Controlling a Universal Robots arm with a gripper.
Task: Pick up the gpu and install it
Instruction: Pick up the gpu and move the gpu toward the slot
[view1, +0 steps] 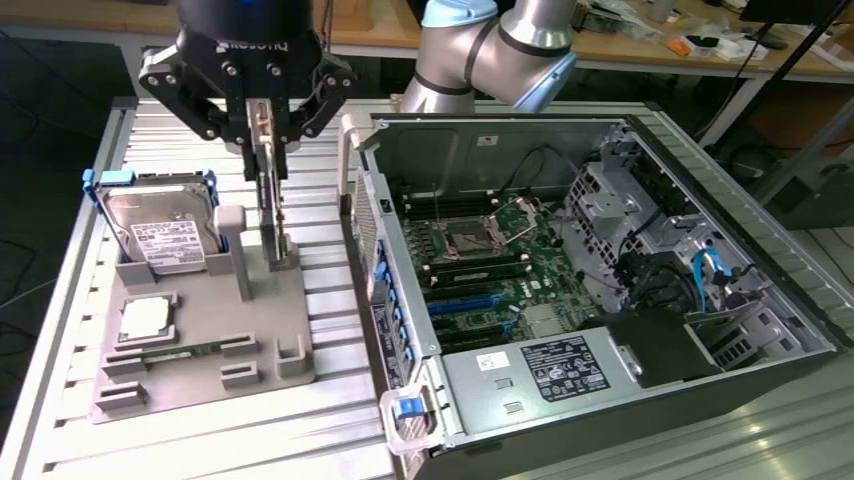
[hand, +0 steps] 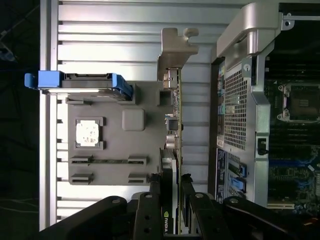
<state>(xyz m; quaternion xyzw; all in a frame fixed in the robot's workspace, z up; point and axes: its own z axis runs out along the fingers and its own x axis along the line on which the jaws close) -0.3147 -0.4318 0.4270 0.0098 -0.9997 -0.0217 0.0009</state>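
The gpu (view1: 274, 205) stands on its edge, a thin dark card with its lower end at the upright stand of the grey fixture tray (view1: 260, 340). My gripper (view1: 267, 138) hangs over it at the exterior view's left, with its fingers closed against both faces of the card's top. In the wrist view the gpu (hand: 172, 125) runs edge-on away from my gripper (hand: 170, 181), and its silvery end bracket (hand: 176, 45) is at the far end. The open computer case (view1: 400, 300) lies beside it, at the exterior view's right.
On the tray sit a silver hard drive in a blue frame (view1: 158, 232), a processor chip (view1: 144, 318) and a green memory stick (view1: 180, 350). Inside the case are the motherboard (view1: 487, 255), its blue slots (view1: 467, 300) and a drive cage (view1: 641, 230). The arm (view1: 494, 50) stands behind the case.
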